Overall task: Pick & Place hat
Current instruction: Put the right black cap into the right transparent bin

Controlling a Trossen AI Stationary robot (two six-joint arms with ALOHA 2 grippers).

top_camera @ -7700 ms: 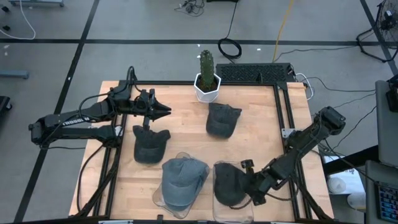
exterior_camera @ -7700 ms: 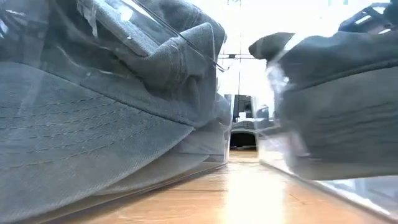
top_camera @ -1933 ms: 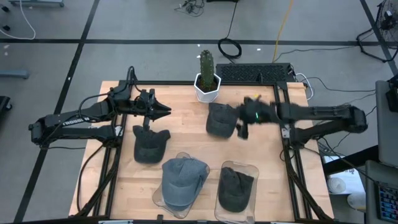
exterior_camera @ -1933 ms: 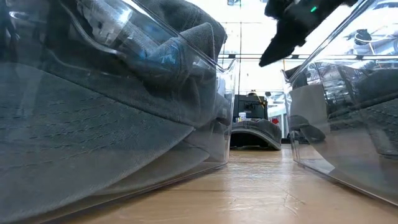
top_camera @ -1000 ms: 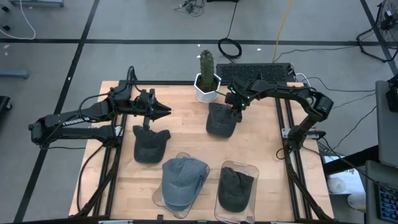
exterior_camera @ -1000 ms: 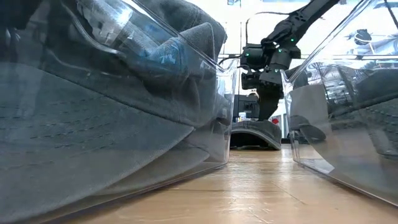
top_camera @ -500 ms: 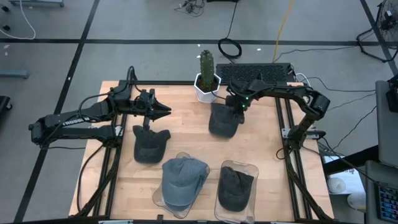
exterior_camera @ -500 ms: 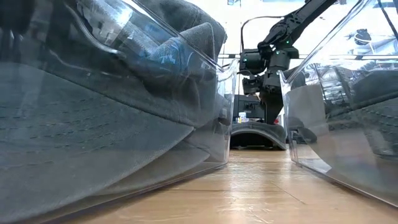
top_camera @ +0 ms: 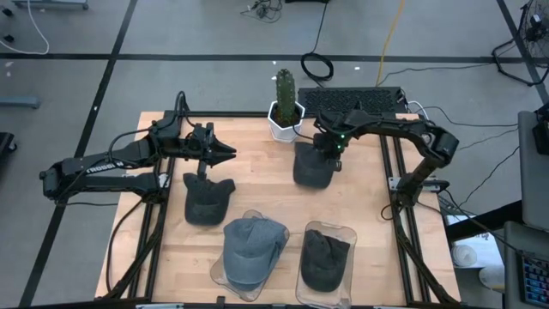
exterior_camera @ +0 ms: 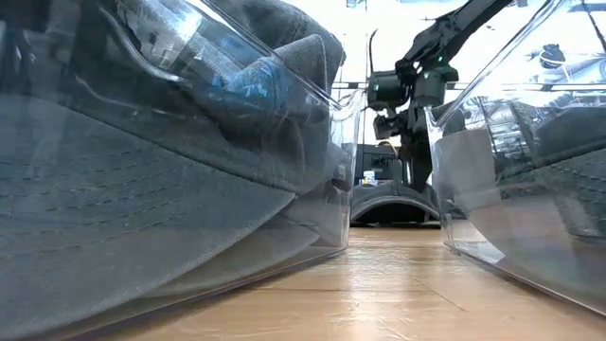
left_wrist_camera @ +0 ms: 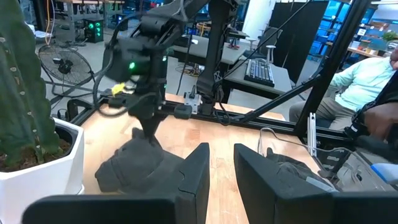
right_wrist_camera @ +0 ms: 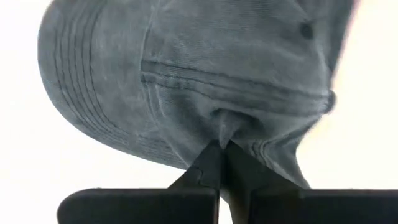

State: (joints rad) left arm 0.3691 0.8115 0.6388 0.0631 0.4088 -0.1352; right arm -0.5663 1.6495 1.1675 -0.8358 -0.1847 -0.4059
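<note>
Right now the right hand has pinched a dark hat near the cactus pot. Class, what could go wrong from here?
1. The right hand grips only a small fold of the hat, so the hat may slip out when lifted.
2. The cactus pot stands close beside the grip; a swing of the arm could knock it.
3. Both clear bins at the front already hold hats, so placing may crowd one.

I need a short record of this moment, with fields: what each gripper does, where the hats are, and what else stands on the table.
right gripper: shut on dark hat, pinching its fabric
left gripper: waits above the table's left side
hats in clear bins: light grey hat; dark one
loose hat: left of centre
other: cactus in white pot, at the far edge
</note>
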